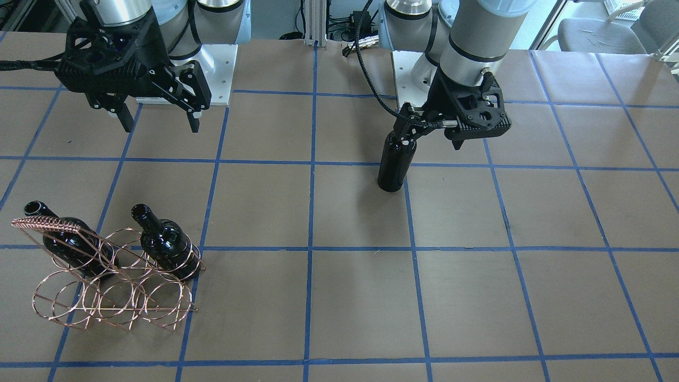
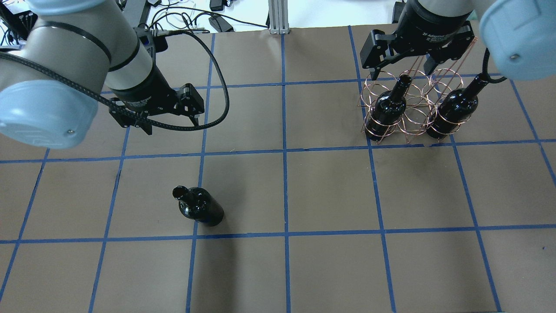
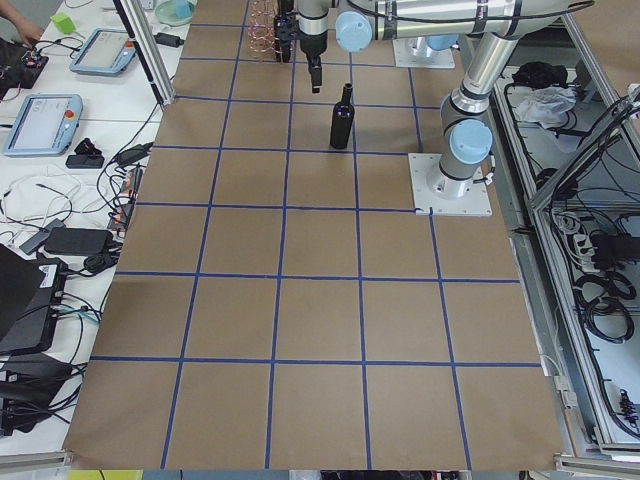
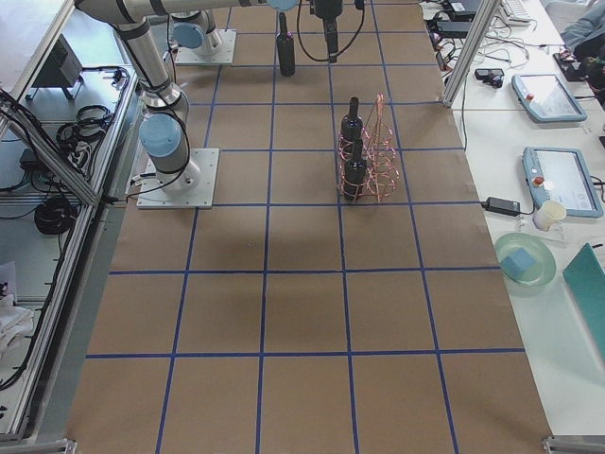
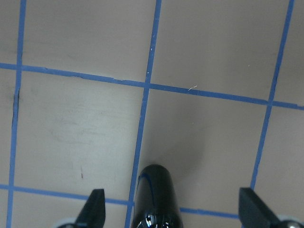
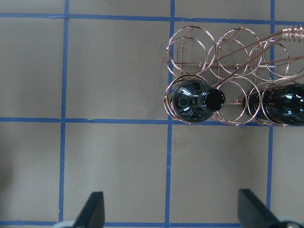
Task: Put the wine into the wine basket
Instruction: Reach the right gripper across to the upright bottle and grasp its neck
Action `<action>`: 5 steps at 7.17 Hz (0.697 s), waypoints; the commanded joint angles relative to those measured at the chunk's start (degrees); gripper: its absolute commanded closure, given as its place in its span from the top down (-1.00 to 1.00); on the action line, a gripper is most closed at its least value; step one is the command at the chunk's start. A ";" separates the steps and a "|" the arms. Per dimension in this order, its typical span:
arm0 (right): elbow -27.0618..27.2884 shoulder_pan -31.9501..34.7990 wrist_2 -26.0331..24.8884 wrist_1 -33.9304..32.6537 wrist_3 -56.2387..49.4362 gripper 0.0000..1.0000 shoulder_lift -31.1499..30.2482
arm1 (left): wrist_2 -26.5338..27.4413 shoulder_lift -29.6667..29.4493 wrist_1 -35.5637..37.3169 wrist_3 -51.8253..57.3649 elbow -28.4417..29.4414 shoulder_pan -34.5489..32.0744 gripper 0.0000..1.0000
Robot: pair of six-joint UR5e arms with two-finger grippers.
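One black wine bottle (image 1: 393,167) stands upright alone on the table; it also shows in the overhead view (image 2: 200,208). My left gripper (image 1: 429,139) is open and hovers to one side of the bottle, gripping nothing. In the left wrist view the bottle (image 5: 156,194) lies between the spread fingertips (image 5: 95,206). The copper wire wine basket (image 1: 114,297) holds two other bottles (image 1: 74,244) (image 1: 165,245), necks up. My right gripper (image 1: 160,126) is open and empty, high above the table near the basket (image 6: 223,57).
The table is brown paper with a blue tape grid (image 2: 284,234). The two arm bases (image 1: 217,69) stand at the robot's edge. A bench with tablets and cables (image 3: 60,110) runs along the table side opposite the arm bases.
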 commanded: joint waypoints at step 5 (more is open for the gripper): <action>-2.25 6.08 7.87 0.59 20.14 1.00 4.30 | -0.48 -0.31 -6.30 21.31 9.45 22.31 1.00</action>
